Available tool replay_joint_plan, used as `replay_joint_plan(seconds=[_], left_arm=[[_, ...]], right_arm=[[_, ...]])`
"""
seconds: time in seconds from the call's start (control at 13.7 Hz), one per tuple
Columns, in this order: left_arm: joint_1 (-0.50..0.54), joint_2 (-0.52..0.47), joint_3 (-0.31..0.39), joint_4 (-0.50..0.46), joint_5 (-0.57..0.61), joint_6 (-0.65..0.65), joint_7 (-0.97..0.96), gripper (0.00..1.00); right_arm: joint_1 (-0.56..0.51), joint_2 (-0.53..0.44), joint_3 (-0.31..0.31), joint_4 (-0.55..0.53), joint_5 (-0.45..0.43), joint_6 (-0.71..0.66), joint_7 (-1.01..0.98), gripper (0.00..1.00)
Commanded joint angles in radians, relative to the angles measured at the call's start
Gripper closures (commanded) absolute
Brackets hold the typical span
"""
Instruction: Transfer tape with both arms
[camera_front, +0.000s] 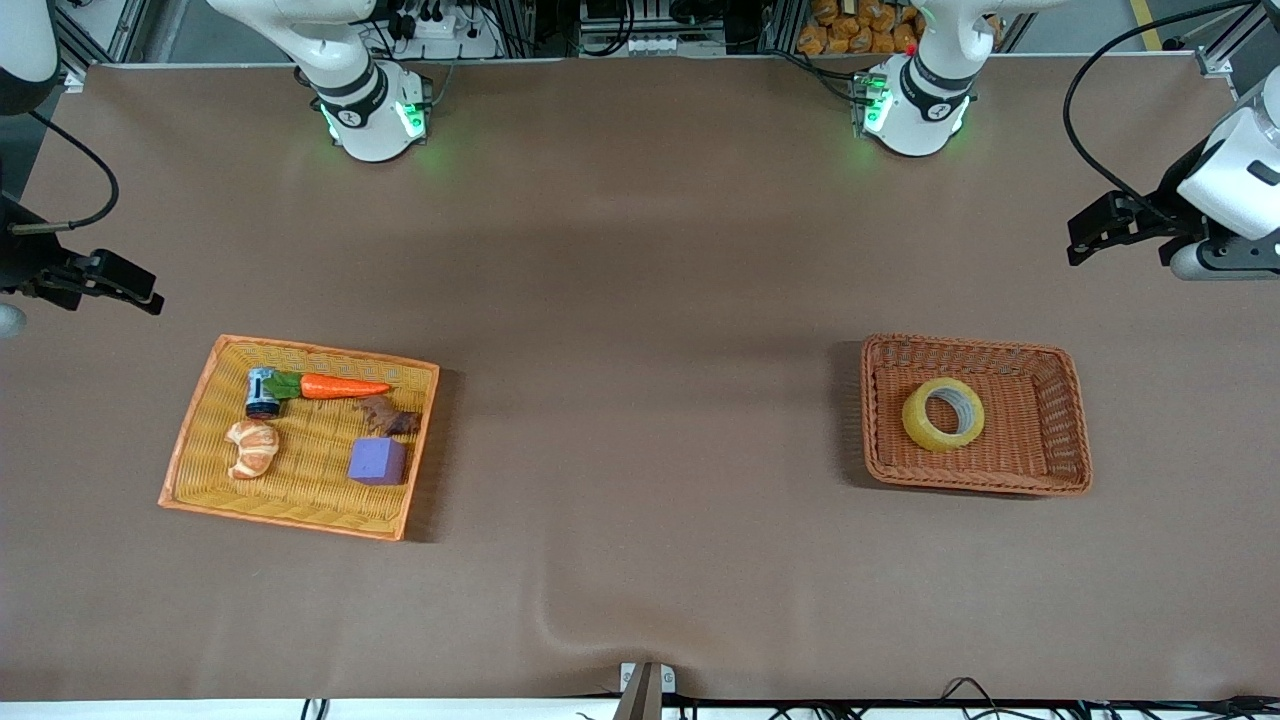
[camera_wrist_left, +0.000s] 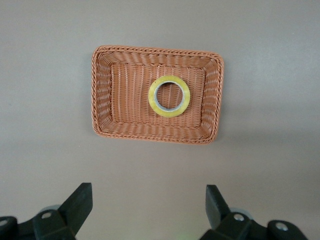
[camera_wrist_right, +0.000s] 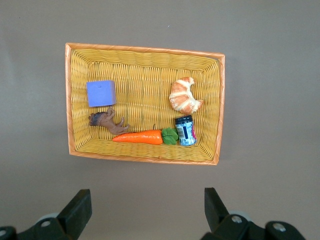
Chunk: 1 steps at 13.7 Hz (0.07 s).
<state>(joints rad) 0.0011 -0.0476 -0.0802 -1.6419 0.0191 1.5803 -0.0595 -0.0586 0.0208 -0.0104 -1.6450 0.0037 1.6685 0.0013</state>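
Note:
The yellow roll of tape lies flat in the brown wicker basket toward the left arm's end of the table; it also shows in the left wrist view inside the basket. My left gripper hangs open and empty above the bare table beside that basket; its black fingers stand wide apart. My right gripper is open and empty above the table at the right arm's end, its fingers wide apart.
An orange-rimmed yellow tray holds a purple cube, a carrot, a croissant, a small jar and a brown figure. Brown cloth covers the table.

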Motion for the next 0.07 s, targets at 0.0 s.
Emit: replay_joint_plan(seconds=[0.0], left_arm=[[-0.003, -0.014, 0.004, 0.016, 0.001, -0.032, -0.003, 0.00]], right_arm=[[-0.020, -0.002, 0.015, -0.002, 0.002, -0.006, -0.010, 0.00]])
